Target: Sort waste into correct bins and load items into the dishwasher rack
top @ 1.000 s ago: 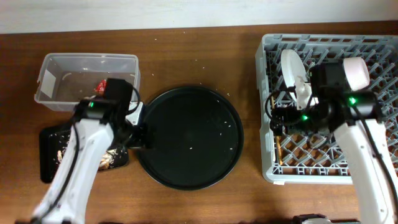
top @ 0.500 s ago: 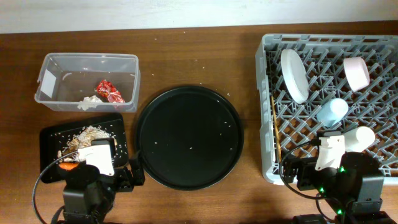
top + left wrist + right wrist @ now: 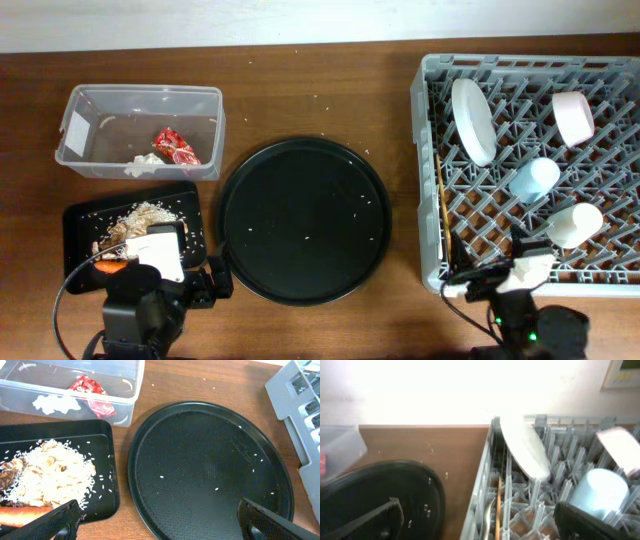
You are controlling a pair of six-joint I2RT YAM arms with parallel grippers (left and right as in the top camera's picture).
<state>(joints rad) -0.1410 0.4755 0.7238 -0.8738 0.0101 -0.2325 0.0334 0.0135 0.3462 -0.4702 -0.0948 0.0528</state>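
The clear tub (image 3: 140, 95) holds the red wrapper (image 3: 175, 146) and white tissue (image 3: 143, 163). The shallow black tray (image 3: 75, 225) holds rice scraps (image 3: 50, 470), the carrot (image 3: 25, 512) and a brown lump (image 3: 7, 477). The grey rack (image 3: 430, 150) holds the plate (image 3: 472, 120), pink bowl (image 3: 573, 117), light-blue cup (image 3: 535, 179), white cup (image 3: 574, 224), chopstick (image 3: 443, 215) and fork (image 3: 489, 515). My left gripper (image 3: 160, 525) is open and empty at the table's front edge. My right gripper (image 3: 480, 522) is open and empty at the rack's front left corner.
A large round black tray (image 3: 305, 220) with a few rice grains lies between the bins and the rack. Loose grains dot the wooden table behind it. Both arm bases (image 3: 140, 305) sit at the front edge.
Both arms have pulled back from over the black tray and the rack to the front edge. In the last half second the right arm dropped further out of the overhead view.
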